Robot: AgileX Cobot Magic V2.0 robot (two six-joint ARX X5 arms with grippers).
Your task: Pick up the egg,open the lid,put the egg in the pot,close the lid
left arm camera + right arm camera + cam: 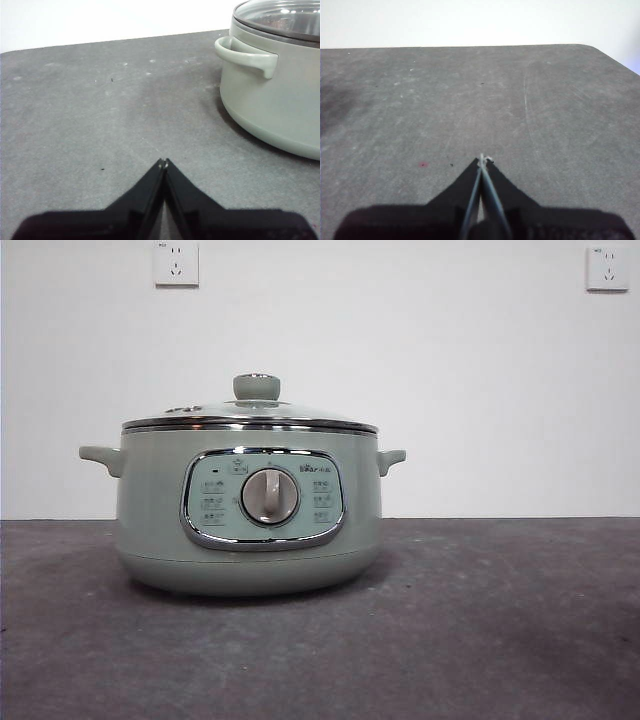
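The sage-green pot stands on the dark table left of centre, control panel and dial facing the front camera. The glass lid with its green knob sits shut on it. The pot also shows in the left wrist view, with one side handle and part of the lid. My left gripper is shut and empty above bare table, apart from the pot. My right gripper is shut and empty over bare table. The egg is not in view. Neither gripper shows in the front view.
The grey table runs across the front view; its far edge and a rounded corner show in the right wrist view. A white wall with two sockets stands behind.
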